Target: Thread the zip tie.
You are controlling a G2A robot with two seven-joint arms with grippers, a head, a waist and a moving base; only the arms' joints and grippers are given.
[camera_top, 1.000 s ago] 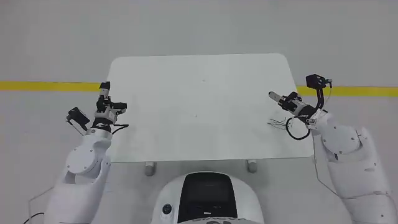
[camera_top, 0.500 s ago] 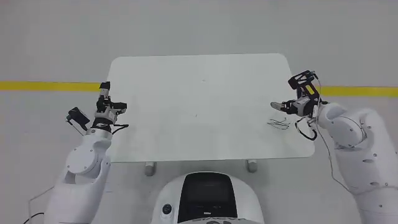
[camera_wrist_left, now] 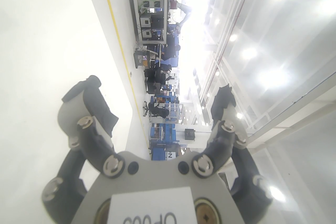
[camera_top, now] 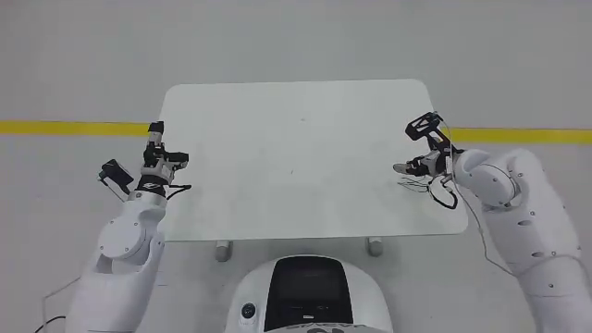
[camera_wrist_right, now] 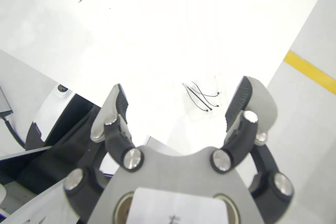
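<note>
Top view looks down from high above the white rounded table [camera_top: 296, 148]; right wrist view shares it, nearer; left wrist view faces past it, outward.

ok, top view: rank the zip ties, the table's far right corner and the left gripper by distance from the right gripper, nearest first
From the right gripper:
1. zip ties, lying on the table just beside it, near the right edge.
2. table's far right corner, farther out along that same edge.
3. left gripper, across the table, at its left edge.
</note>
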